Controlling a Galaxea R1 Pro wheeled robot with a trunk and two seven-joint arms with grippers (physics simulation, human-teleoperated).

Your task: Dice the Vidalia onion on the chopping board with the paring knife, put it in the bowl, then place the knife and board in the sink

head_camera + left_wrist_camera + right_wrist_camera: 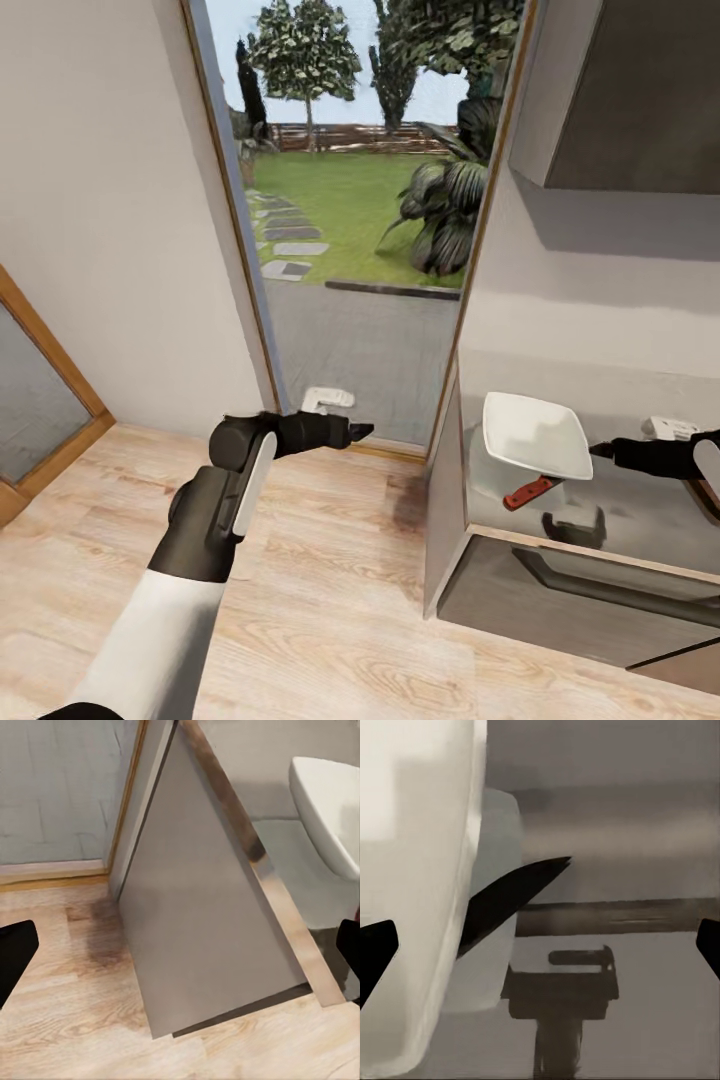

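Bright daylight enters through the tall open doorway (pixel 350 200). Soft shadow darkens the light wood-plank floor (pixel 380 600) beside the cabinet. The glossy grey steel-look worktop (pixel 640 510) mirrors blurred shapes. Renders slightly soft.

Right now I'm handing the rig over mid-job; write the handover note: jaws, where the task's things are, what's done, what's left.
Left gripper: empty, over the wood floor by the open doorway; jaws open.
Right gripper: over the glossy grey countertop, beside the bowl; jaws open and empty.
Shallow white squarish bowl: on the countertop near its end.
Red-handled paring knife: against the bowl's near edge, dark blade under the bowl.
Onion, chopping board and sink: not located from these views.
Done: nothing confirmable.
Left: fetch onion, dice, fill bowl, put knife and board in the sink.
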